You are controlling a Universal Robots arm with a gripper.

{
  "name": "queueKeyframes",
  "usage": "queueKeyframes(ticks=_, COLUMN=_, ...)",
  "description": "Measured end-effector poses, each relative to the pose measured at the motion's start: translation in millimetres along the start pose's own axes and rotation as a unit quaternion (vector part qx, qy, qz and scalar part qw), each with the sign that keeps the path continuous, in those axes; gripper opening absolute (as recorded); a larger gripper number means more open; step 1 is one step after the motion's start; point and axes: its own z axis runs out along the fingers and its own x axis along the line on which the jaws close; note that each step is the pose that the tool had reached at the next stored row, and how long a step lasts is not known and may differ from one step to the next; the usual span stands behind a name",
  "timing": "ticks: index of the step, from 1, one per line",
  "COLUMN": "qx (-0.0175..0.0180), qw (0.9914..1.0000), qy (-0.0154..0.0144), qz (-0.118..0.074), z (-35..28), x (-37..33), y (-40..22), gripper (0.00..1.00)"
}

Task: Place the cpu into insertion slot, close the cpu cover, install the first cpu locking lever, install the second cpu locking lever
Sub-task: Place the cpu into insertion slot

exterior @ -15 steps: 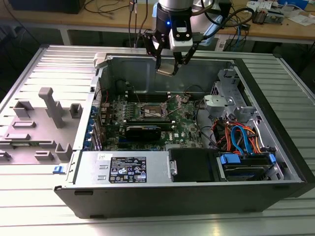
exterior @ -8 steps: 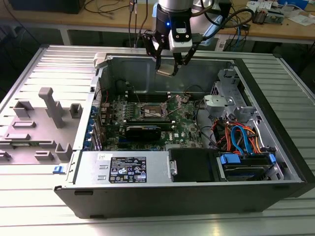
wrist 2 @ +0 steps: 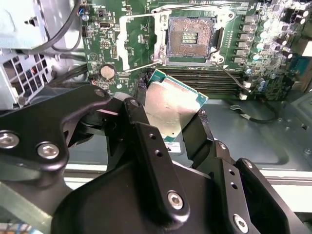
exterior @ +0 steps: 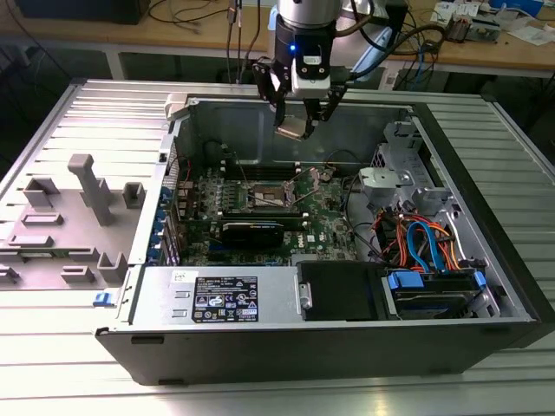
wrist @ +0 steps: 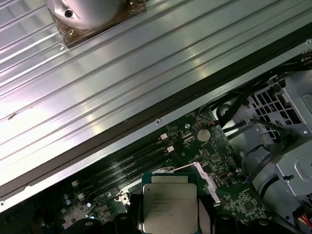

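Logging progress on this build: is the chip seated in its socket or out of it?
Out. The socket lies empty with its contacts bare, and the claw holds the chip clear of it.

Silver cpu (wrist 2: pixel 170 109) hangs tilted, apart from the uncovered insertion slot (wrist 2: pixel 189 35).

Setting, as I log it: electronics lab or workshop. Evidence: ribbed aluminium worktable (exterior: pixel 52 364), opened desktop computer case (exterior: pixel 347 347), grey fixture blocks (exterior: pixel 91 186), wooden bench (exterior: pixel 173 36) carrying loose cables (exterior: pixel 195 13).
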Motion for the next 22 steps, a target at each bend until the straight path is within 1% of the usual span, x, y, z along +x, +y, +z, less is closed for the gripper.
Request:
queueKeyframes(ticks=2, qx=0.0004, qw=0.99996, qy=-0.0009, qz=0.009, z=2.5, x=0.0, y=-0.2, gripper=0.54)
queueKeyframes(ticks=4, qx=0.0008, qw=0.99977, qy=-0.0022, qz=0.021, z=6.5, x=-0.1, y=-0.5, gripper=0.54)
queueKeyframes(ticks=8, qx=0.0014, qw=0.99937, qy=-0.0037, qz=0.035, z=11.3, x=-0.2, y=-0.8, gripper=0.54)
queueKeyframes(ticks=22, qx=0.0014, qw=0.99931, qy=-0.0037, qz=0.037, z=11.6, x=-0.2, y=-0.9, gripper=0.54)
